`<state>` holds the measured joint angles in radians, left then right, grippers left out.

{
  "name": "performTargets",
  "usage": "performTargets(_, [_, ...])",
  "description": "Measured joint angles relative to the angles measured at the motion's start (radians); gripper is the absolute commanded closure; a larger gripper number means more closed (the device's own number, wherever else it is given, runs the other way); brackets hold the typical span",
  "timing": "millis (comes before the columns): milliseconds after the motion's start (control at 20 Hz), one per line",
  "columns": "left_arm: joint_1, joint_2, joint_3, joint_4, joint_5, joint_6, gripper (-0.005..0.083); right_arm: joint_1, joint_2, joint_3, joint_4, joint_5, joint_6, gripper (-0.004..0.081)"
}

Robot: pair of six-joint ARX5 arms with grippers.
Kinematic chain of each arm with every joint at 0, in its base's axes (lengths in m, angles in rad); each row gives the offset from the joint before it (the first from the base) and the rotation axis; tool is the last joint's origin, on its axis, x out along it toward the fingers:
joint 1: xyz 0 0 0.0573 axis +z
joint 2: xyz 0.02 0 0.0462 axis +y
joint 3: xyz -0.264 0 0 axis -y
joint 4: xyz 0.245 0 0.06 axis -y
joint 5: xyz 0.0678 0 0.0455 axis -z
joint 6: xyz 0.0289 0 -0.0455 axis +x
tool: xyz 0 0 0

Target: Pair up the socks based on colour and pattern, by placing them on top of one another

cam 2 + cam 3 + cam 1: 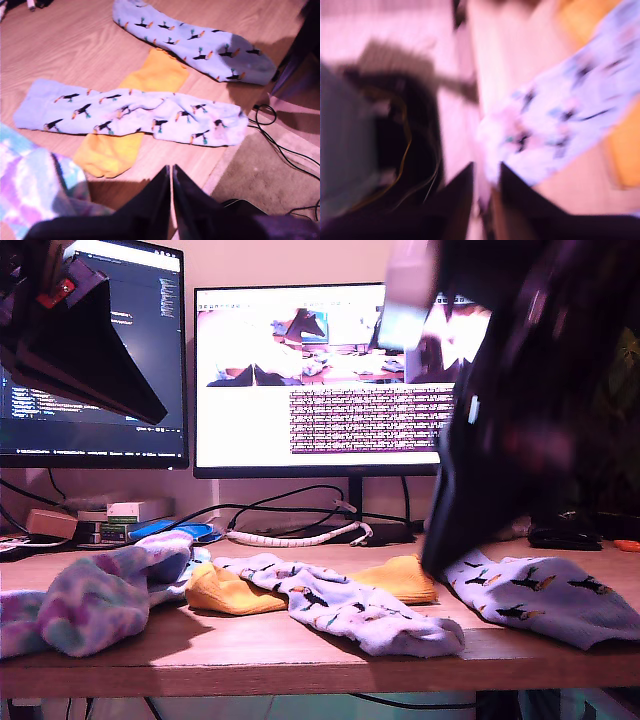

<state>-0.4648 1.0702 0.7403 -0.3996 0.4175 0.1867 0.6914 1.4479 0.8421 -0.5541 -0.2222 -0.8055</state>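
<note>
– Socks first: where do they lie?

– Take the plain mustard-yellow sock (145,100) as the marker. One pale blue sock with small black-and-orange birds (135,112) is draped straight across its middle. The other pale blue bird sock (195,45) lies just past the yellow sock's far end, apart from its partner. The pastel pink, purple and teal tie-dye sock (30,185) is bunched beside the yellow sock's near end.

– So no pair is stacked?

– None that shows. Judging by that, the crossing bird sock has to come off the yellow one and go onto its match.

– And the grippers?

– The first gripper (171,175) hangs above the yellow sock's near end with its jaws pressed together on nothing, probably only waiting. The second gripper (485,172) points at the end of the bird sock that overhangs the wooden table (75,45), a likely grasp spot. Its view is badly blurred, so it cannot be told whether its jaws are gripping fabric.
</note>
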Motion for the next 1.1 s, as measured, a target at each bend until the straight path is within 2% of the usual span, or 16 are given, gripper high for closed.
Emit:
performTargets(150, [0.000,0.000,0.000,-0.007,0.000,0.000,0.0793,0.024,0.063,0.000,0.056,0.032,-0.005,0.0398])
performTargets(300, [0.000,0.000,0.000,-0.010,0.000,0.000,0.0793,0.029,0.081,0.000,0.107,0.053,-0.005,0.0399])
performTargets(500, [0.000,0.000,0.000,-0.020,0.000,0.000,0.0793,0.030,0.114,0.000,0.115,0.057,-0.005,0.0413])
performTargets(600, [0.000,0.000,0.000,-0.022,0.000,0.000,0.0793,0.030,0.142,0.000,0.121,0.057,-0.005,0.0532])
performTargets(700, [0.000,0.000,0.000,-0.023,0.000,0.000,0.0793,0.030,0.156,0.000,0.132,0.057,-0.005,0.0759])
performTargets(950, [0.000,0.000,0.000,-0.025,0.000,0.000,0.0793,0.030,0.156,0.007,0.159,0.082,0.018,0.0782])
performTargets(1100, [0.000,0.000,0.000,-0.026,0.000,0.000,0.0793,0.030,0.156,0.094,0.112,0.143,0.020,0.0782])
